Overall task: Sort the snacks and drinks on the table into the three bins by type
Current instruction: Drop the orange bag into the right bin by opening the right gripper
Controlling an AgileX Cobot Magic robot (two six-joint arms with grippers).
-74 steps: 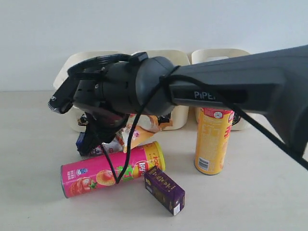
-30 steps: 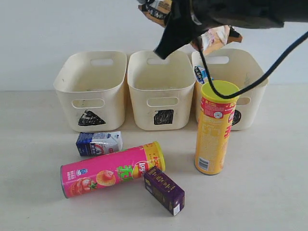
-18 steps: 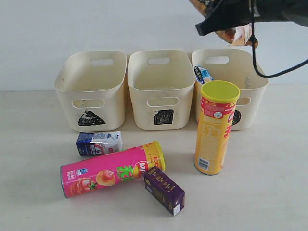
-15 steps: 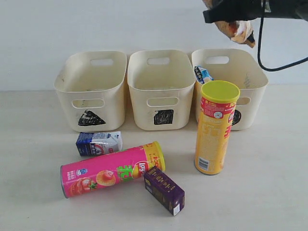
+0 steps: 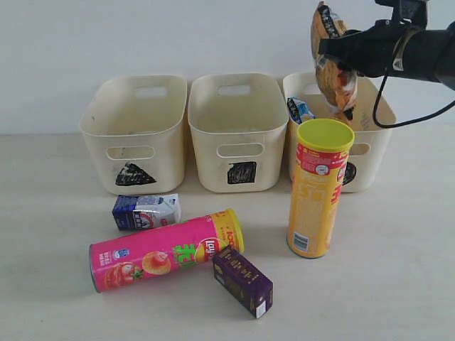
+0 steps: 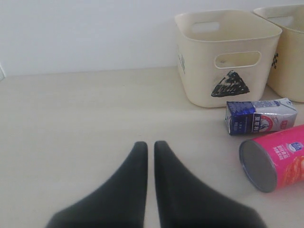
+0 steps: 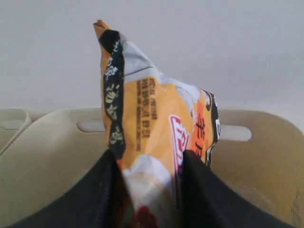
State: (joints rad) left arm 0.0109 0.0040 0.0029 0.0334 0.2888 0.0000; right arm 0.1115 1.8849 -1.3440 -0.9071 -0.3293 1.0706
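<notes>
Exterior view: right gripper [image 5: 328,51] pinches the orange-white bag [image 5: 333,82] over the rightmost bin [image 5: 371,160]. Left wrist view: left gripper [image 6: 149,145], jaws pressed together and empty, hangs over the table [image 6: 71,118].

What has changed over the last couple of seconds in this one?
The right hand, shut on the orange-white bag, lifted it from down by the milk carton, carried it up and rightward, and now holds it hanging above the right bin. The milk carton, pink tube, yellow tube and purple carton stayed put.
</notes>
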